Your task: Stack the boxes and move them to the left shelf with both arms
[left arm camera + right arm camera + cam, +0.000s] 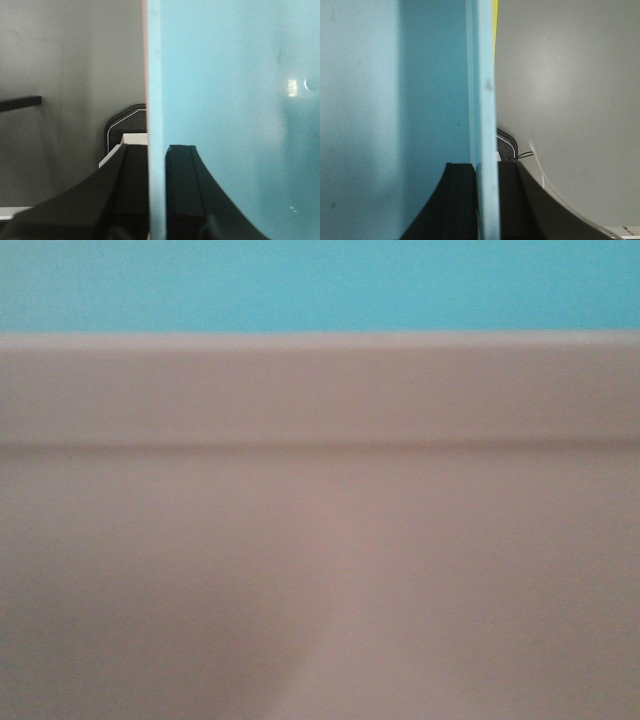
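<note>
Turquoise plastic is running straight up between the black fingers of my left gripper [157, 150]. I am pinching a side wall of the turquoise tub [235, 100], whose inside is spreading toward 3 o'clock. My right gripper [486, 167] is clamping a wall of the same tub, its inside lying toward 9 o'clock. In the blurred front view, turquoise is sitting at 12 o'clock above the pink tub [320, 540], which is filling everything down to 6 o'clock.
</note>
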Motion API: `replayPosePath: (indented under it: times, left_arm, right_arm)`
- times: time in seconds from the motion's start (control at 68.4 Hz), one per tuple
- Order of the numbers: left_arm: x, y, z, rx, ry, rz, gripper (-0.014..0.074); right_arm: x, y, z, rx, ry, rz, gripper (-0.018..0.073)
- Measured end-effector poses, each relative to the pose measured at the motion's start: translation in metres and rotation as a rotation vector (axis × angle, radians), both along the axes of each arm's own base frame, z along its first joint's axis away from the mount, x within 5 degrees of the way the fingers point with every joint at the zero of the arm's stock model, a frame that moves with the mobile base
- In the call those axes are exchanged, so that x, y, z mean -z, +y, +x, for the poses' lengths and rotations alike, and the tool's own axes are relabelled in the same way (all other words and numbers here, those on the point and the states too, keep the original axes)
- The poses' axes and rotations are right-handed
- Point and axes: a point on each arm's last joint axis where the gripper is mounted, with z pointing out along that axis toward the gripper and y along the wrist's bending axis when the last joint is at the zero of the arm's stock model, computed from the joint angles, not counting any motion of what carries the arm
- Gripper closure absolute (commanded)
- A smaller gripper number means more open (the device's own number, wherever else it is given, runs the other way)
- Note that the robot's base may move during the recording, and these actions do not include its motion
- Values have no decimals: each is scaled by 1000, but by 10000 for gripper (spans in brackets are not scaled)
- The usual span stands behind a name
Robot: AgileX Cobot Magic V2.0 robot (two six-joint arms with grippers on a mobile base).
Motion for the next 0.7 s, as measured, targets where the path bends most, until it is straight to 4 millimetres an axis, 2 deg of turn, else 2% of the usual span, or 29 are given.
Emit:
replayPosePath:
  times: [0.702]
  left_arm:
    - [0,0,0,0,0,0,608]
  right_arm:
    - [0,0,0,0,0,0,503]
